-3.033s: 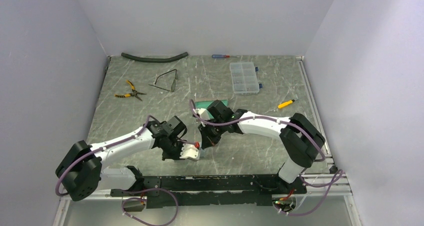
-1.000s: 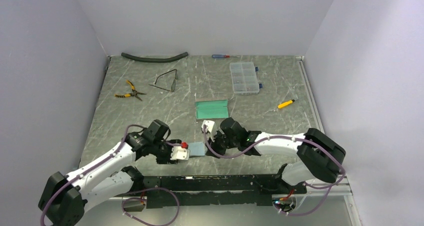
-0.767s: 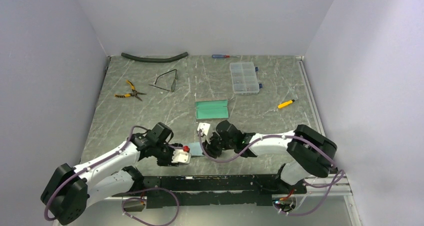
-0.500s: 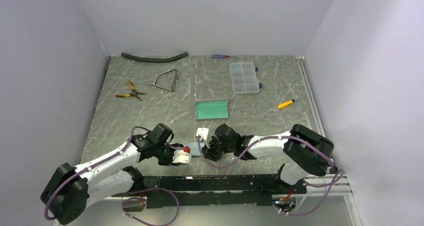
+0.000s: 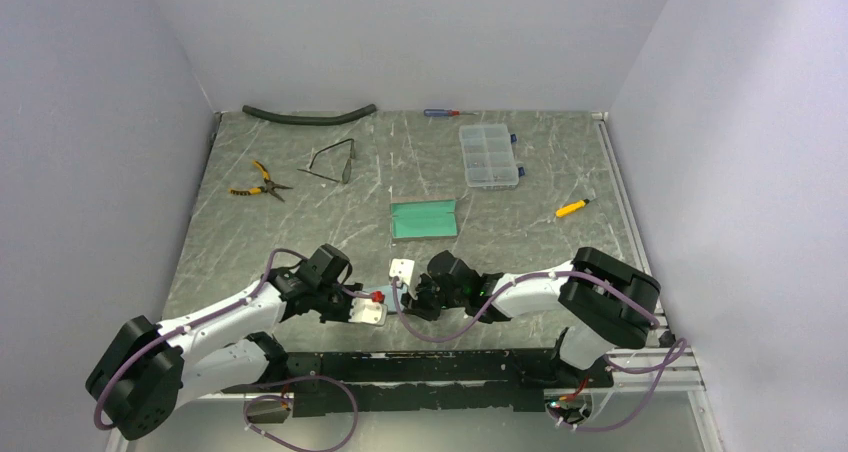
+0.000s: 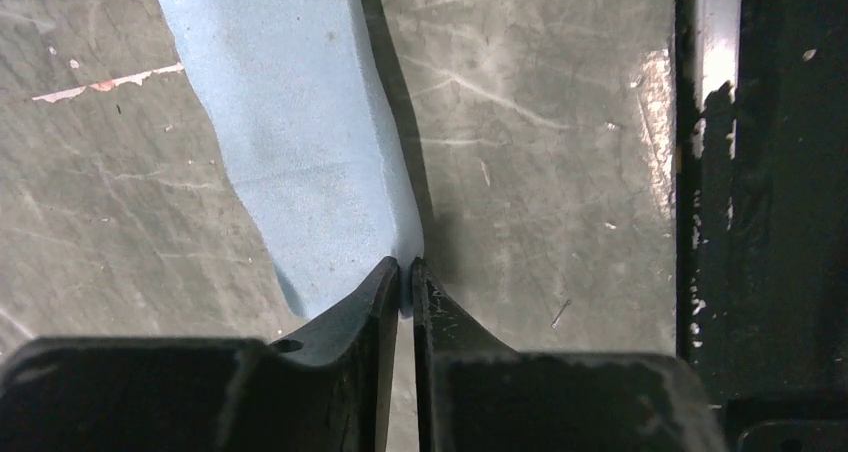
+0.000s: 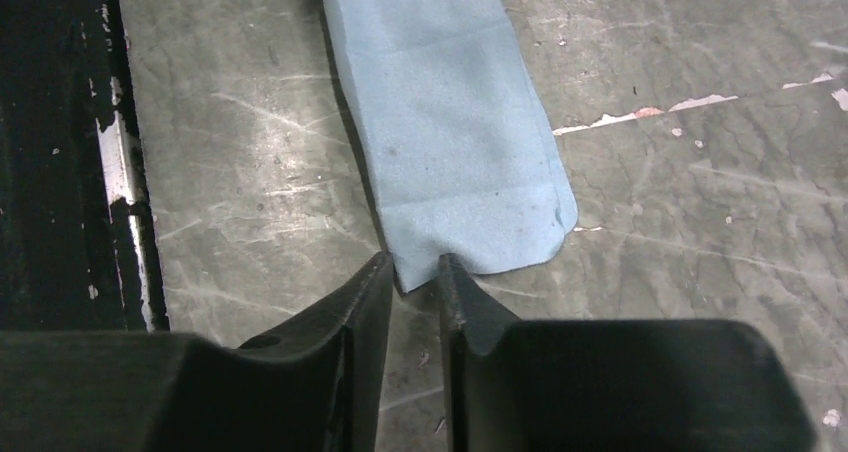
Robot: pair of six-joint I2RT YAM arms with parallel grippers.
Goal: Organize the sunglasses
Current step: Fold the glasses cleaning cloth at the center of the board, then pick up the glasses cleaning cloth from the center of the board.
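A blue cloth (image 6: 300, 122) is pinched by the closed left gripper (image 6: 405, 267) and straddled by the barely parted jaws of the right gripper (image 7: 415, 262), which seemingly must be closed next; the sunglasses (image 5: 335, 162) are seen untouched well beyond both.

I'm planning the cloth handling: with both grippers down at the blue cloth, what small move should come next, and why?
Probably close the right gripper on the cloth. Its fingers straddle the cloth's near edge with a gap between them, while the left gripper is already pinched shut on the other end. With both ends held, the cloth could be lifted.
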